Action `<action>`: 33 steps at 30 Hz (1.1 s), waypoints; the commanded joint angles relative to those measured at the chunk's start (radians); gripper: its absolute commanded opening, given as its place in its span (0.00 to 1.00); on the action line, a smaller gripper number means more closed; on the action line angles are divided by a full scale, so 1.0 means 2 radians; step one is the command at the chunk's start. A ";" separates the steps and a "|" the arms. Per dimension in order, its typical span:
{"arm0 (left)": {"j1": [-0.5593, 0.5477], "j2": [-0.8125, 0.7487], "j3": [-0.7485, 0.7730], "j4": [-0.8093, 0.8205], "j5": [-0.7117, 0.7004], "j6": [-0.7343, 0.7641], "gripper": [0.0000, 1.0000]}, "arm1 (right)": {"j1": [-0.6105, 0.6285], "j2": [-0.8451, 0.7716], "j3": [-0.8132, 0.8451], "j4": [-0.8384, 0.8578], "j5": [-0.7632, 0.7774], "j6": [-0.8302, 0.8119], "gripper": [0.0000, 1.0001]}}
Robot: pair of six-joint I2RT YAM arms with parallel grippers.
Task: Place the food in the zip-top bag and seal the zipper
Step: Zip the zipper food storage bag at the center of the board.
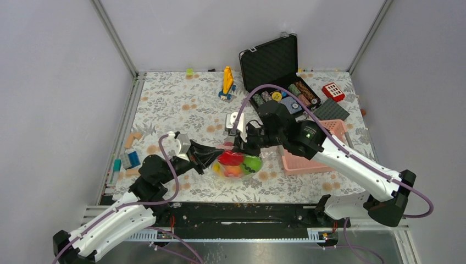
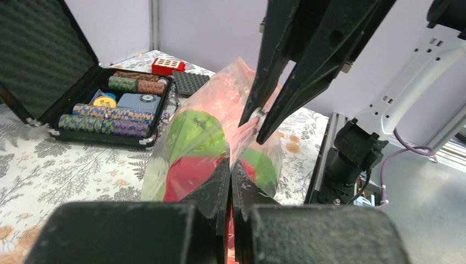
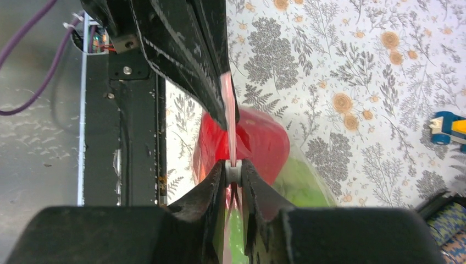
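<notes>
The zip-top bag hangs from both my grippers over the table's near middle with the food inside: red, green and peach pieces. My left gripper is shut on the bag's left mouth corner; in the left wrist view its jaws pinch the pink edge in front of red and green food. My right gripper is shut on the zipper's white slider; the right wrist view shows the pink zipper running taut from it to the left fingers.
A pink perforated basket sits right of the bag. An open black case of poker chips stands at the back right, with a red block and a grey plate. A yellow toy is at the back, loose blocks at the left.
</notes>
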 commanded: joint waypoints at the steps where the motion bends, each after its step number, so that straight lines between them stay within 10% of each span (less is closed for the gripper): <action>1: 0.003 -0.024 0.020 -0.015 -0.078 0.005 0.00 | -0.009 -0.038 -0.022 -0.044 0.049 -0.029 0.07; 33: 0.004 -0.071 0.064 -0.173 -0.397 -0.023 0.00 | -0.058 -0.100 -0.086 -0.016 0.116 -0.027 0.06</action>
